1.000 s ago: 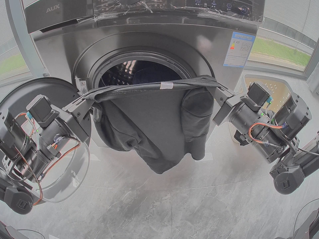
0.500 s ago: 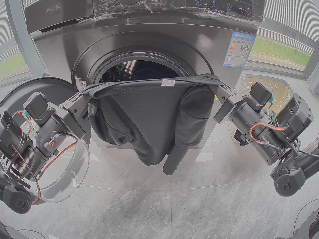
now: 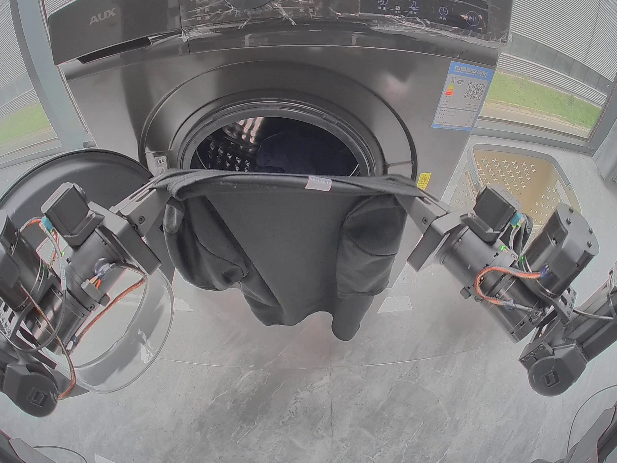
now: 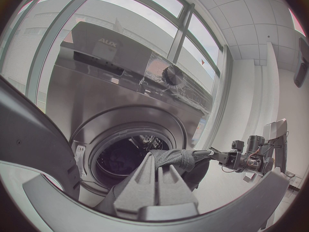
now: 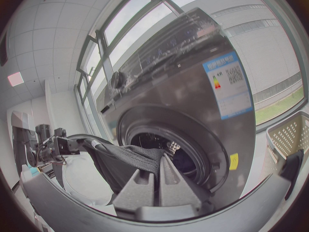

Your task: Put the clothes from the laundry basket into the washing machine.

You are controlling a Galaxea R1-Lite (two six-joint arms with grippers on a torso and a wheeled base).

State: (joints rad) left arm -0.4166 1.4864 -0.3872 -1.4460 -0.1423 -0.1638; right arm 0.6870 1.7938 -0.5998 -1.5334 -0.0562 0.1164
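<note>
Noted a dark grey garment (image 3: 289,245) pulled taut along its top edge, pinched at either end by the left gripper (image 3: 160,186) and the right gripper (image 3: 414,195), the rest hanging in loose folds clear of the floor. Hung just before the round opening of the silver washing machine (image 3: 276,59), with door (image 3: 103,168) swung wide to the left. Saw more dark clothing (image 3: 308,152) inside the drum. Found the beige perforated laundry basket (image 3: 520,175) at the machine's right.

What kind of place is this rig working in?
Probably a laundry area in a glass-walled room: a front-loading washing machine with its door open, a laundry basket beside it, and tall windows behind. A dark garment hangs before the drum.
</note>
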